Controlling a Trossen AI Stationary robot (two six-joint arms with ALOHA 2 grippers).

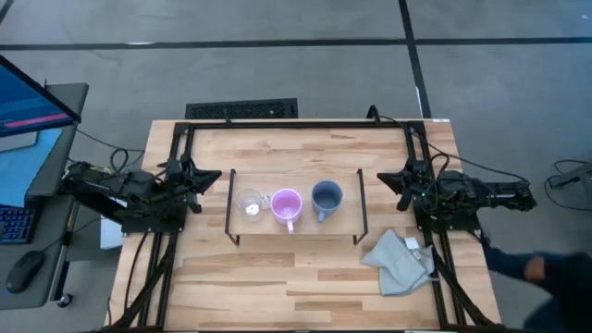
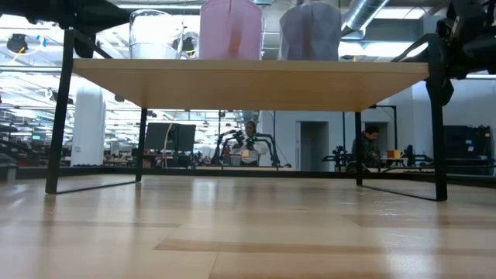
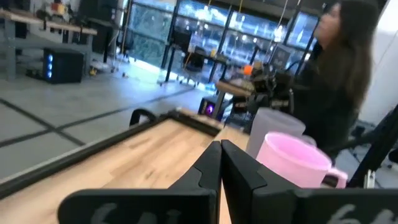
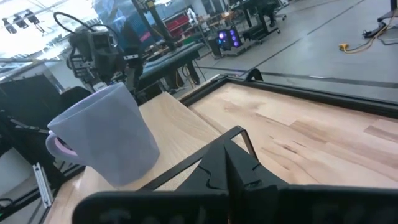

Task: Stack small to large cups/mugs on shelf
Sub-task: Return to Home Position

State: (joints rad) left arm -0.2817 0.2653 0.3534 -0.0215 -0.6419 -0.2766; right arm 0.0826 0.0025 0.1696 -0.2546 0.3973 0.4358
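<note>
Three vessels stand in a row on the shelf's (image 1: pixel 296 180) light wooden top: the clear glass cup (image 1: pixel 250 203), the pink-purple mug (image 1: pixel 286 205) and the blue-grey mug (image 1: pixel 326 197). The low view shows the glass cup (image 2: pixel 155 35), the pink-purple mug (image 2: pixel 230 29) and the blue-grey mug (image 2: pixel 310 31) from below the shelf's edge (image 2: pixel 248 84). My left gripper (image 1: pixel 218 175) (image 3: pixel 220 148) is shut, off the shelf's left end. My right gripper (image 1: pixel 381 177) (image 4: pixel 235 138) is shut, off the right end, near the blue-grey mug (image 4: pixel 106 137). The pink-purple mug (image 3: pixel 292 158) shows in the left wrist view.
A grey-green cloth (image 1: pixel 400 262) lies crumpled on the table near its right near corner. A person's sleeve (image 1: pixel 536 268) shows beyond the table's right edge, and a person (image 3: pixel 342 74) stands in the left wrist view. A monitor, keyboard and mouse (image 1: pixel 23 270) sit left of the table.
</note>
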